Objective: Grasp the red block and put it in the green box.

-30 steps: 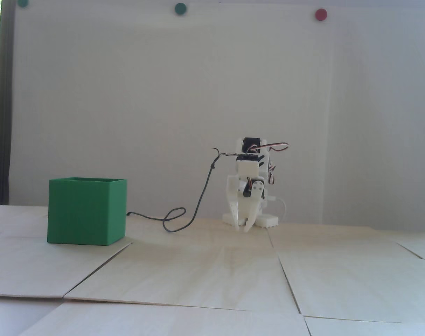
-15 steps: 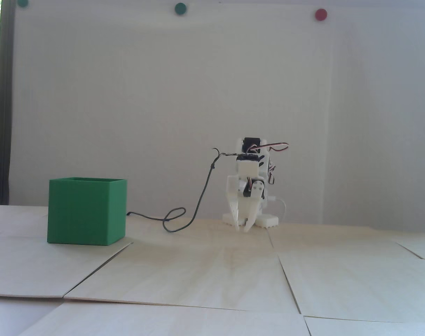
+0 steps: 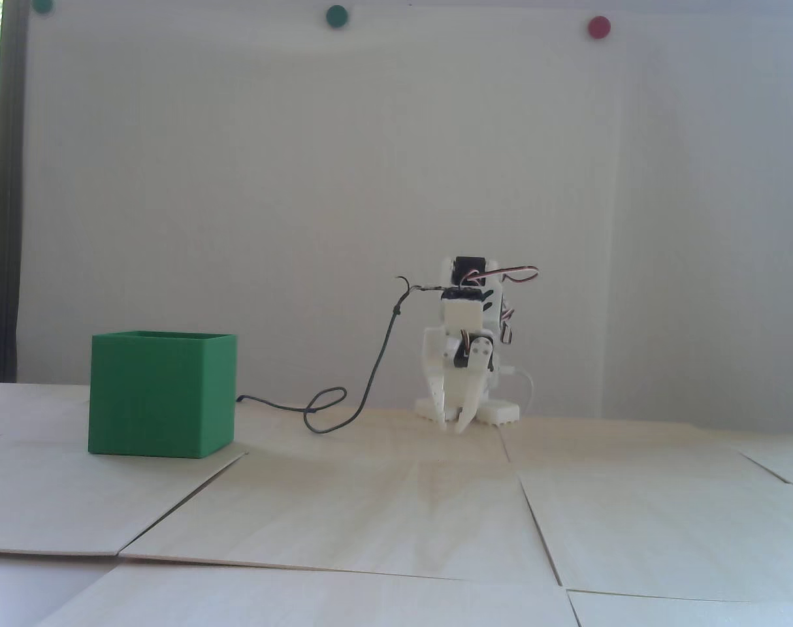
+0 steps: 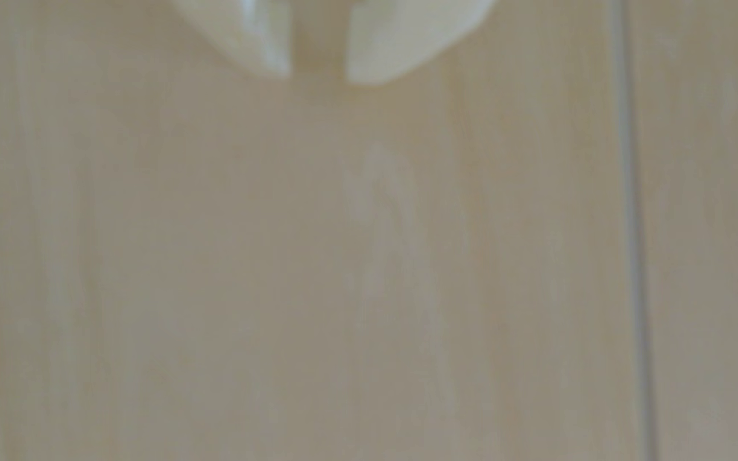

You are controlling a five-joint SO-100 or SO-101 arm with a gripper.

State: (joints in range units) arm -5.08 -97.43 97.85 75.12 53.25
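The green box (image 3: pixel 161 395) stands open-topped on the left of the pale wooden table in the fixed view. No red block shows in either view. The white arm is folded at the back of the table, to the right of the box. My gripper (image 3: pixel 453 426) points down with its tips just above the table. In the wrist view my gripper (image 4: pixel 318 80) enters from the top edge. Its two white fingers (image 4: pixel 385 48) stand a narrow gap apart, with only bare table between them.
A dark cable (image 3: pixel 344 405) runs from the arm across the table to behind the box. The table is made of wooden panels with seams (image 4: pixel 633 248). A white wall with coloured magnets stands behind. A window edge is at far left.
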